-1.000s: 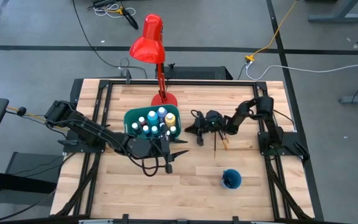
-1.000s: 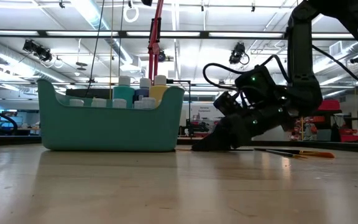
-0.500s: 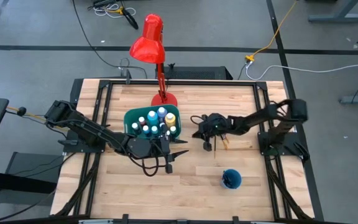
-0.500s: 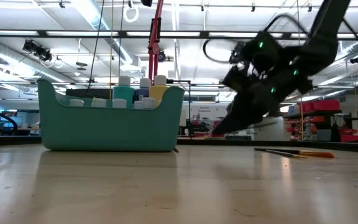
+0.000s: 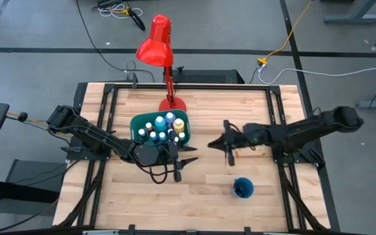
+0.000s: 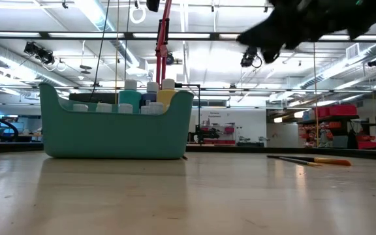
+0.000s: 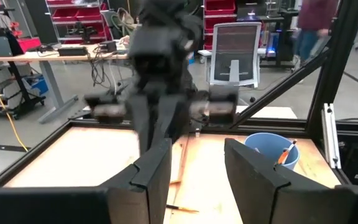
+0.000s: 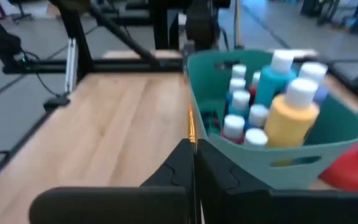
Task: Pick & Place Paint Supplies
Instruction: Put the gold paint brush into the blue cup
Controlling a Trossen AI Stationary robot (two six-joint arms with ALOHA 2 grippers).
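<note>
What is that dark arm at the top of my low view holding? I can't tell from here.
Observer: The right gripper is shut on a thin paintbrush; its wrist view shows it.
Operator: Where's the other arm?
Observer: The left gripper is raised beside the bin, fingers open, holding nothing.
Operator: Is there a cup? I don't see one.
Observer: Yes, a blue cup stands on the right arm's side of the table, with something thin and orange leaning in it.

Bare table lies open between teal bin and blue cup; loose paintbrushes clutter the right.
</note>
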